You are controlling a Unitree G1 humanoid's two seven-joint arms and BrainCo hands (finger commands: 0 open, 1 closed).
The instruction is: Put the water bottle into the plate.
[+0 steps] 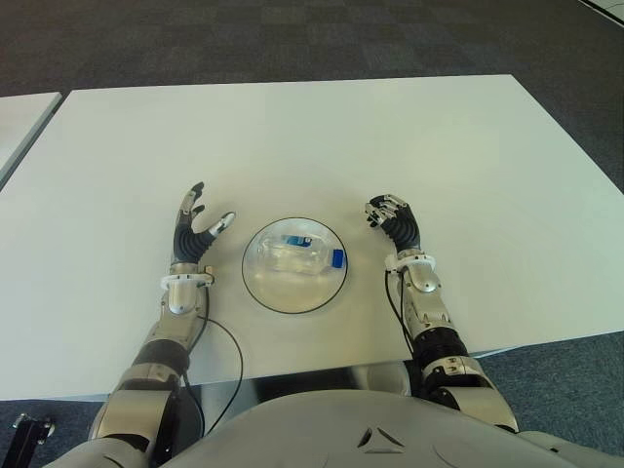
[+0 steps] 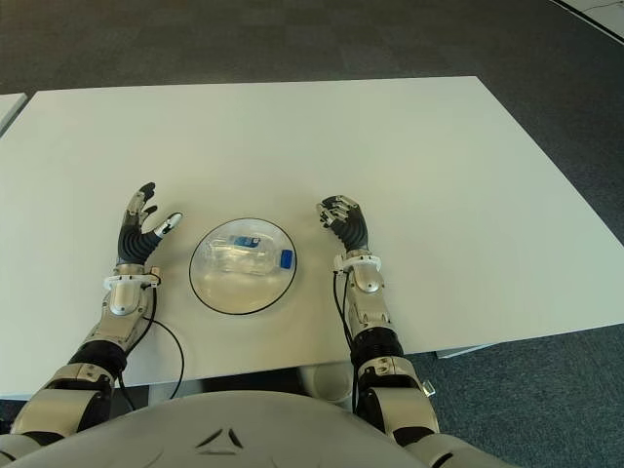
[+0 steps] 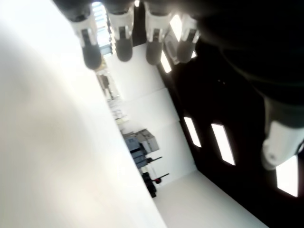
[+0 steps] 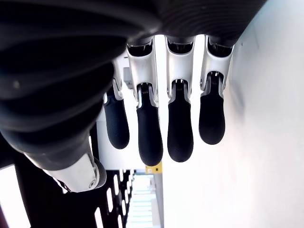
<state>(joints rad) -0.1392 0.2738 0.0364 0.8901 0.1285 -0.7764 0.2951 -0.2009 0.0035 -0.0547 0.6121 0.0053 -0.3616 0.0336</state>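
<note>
A clear water bottle (image 1: 297, 255) with a blue cap and blue label lies on its side inside a round transparent plate (image 1: 265, 290) near the table's front edge. My left hand (image 1: 195, 226) is just left of the plate, fingers spread and holding nothing. My right hand (image 1: 393, 216) is just right of the plate, its fingers (image 4: 180, 128) loosely bent and holding nothing. Neither hand touches the bottle or the plate.
The white table (image 1: 322, 136) stretches far beyond the plate. A second white table edge (image 1: 19, 122) shows at the far left. Dark carpet (image 1: 292, 39) lies behind. A black cable (image 1: 232, 351) runs from my left wrist.
</note>
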